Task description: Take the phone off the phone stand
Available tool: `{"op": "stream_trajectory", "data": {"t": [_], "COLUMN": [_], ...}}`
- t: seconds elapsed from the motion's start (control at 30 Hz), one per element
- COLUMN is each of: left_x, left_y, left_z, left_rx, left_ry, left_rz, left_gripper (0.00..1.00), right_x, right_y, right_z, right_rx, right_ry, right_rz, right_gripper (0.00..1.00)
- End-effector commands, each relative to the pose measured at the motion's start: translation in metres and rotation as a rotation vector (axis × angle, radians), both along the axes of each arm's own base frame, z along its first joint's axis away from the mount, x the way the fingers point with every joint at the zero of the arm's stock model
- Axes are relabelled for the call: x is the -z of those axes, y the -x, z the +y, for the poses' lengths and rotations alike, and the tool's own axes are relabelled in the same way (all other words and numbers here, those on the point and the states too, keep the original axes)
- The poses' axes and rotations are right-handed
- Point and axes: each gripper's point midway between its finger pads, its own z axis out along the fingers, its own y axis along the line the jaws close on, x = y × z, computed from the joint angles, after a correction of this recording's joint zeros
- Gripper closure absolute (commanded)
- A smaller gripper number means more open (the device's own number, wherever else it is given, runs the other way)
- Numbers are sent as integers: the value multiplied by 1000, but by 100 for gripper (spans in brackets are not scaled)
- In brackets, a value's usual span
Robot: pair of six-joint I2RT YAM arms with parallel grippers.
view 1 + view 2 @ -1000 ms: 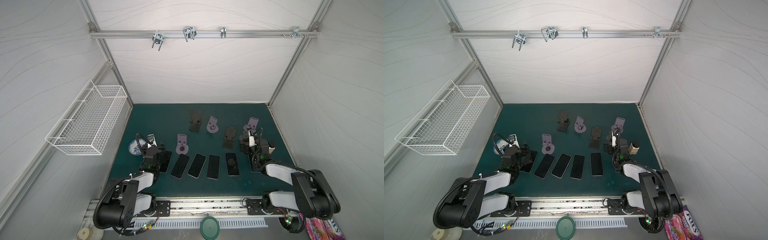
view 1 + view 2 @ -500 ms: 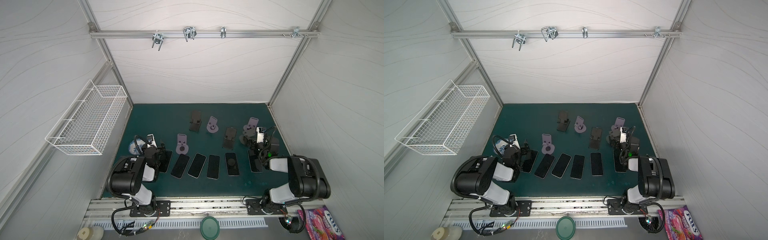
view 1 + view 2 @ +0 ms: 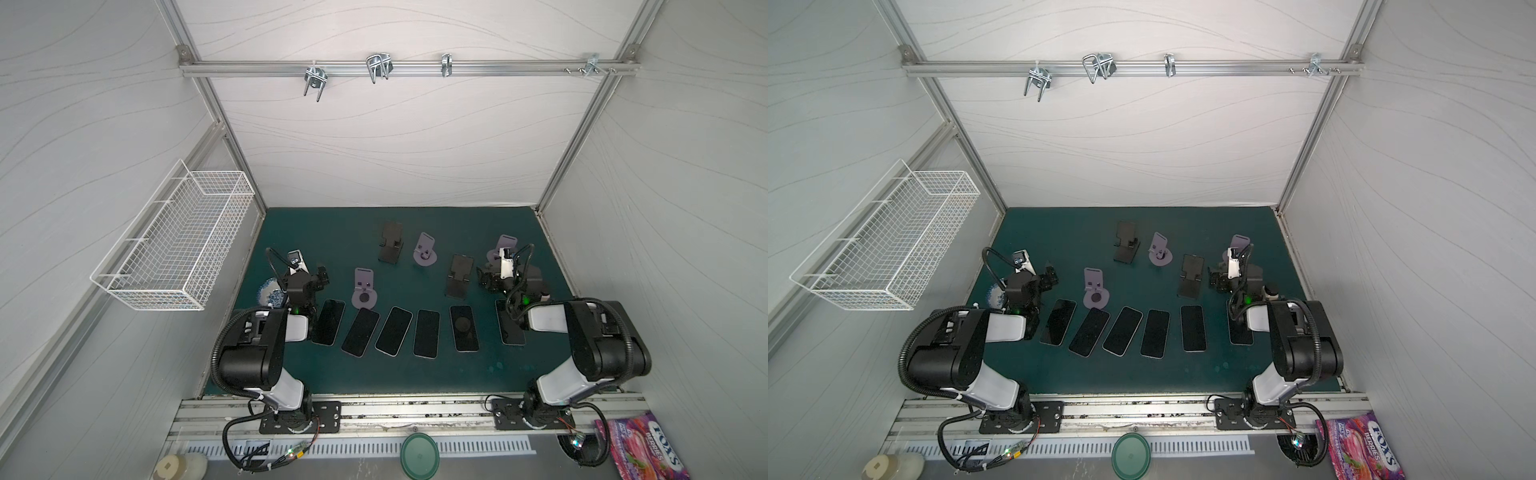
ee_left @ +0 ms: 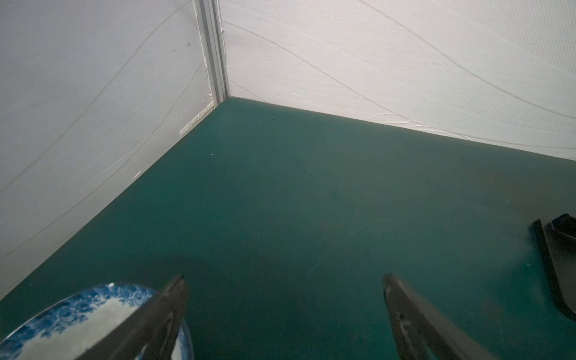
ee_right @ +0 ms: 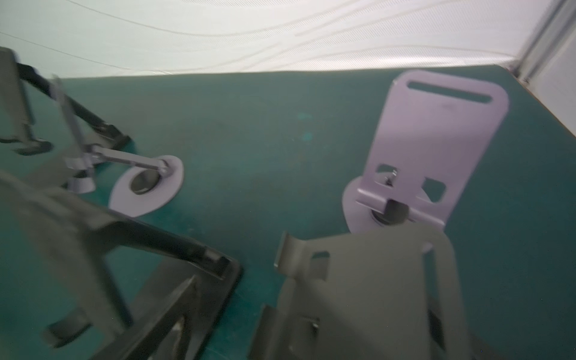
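Left gripper [image 4: 283,280] hangs with its jaws spread wide over bare mat [image 4: 280,202] and holds nothing. The right gripper [image 3: 484,280] seems just as wide and empty, though its wrist view is too blurred to confirm it. Nearest the arm bases, on the base side of both grippers, six phones lie flat in a row with their long axes running roughly front to back. The leftmost phone [image 3: 329,322] sits just beside the left wrist, and the rightmost phone [image 3: 510,334] lies partly under the right forearm. Farther back, the purple stand [image 3: 365,289], the black stand [image 3: 459,276] and the others carry nothing, so no phone appears to remain on a stand.
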Motion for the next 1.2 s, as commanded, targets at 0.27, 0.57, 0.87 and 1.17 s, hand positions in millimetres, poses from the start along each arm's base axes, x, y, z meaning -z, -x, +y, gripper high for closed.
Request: {"op": "stream_trajectory", "data": {"t": [0.27, 0.57, 0.87, 1.17], "left_x": [9, 9, 8, 11], "left_y": [4, 3, 2, 1], "left_z": [1, -3, -3, -2], "left_rx": [-21, -23, -22, 5], "left_ry": [-10, -42, -40, -4], "left_rz": [51, 60, 58, 60], "left_gripper": [1, 1, 1, 1], "right_x": [5, 6, 6, 6], "right_y": [2, 2, 2, 2], "right_z": [-8, -8, -8, -8], "right_rx": [30, 31, 30, 31], "right_ry": [37, 37, 37, 37], "right_rz": [21, 22, 22, 22], "right_gripper": [1, 1, 1, 1]}}
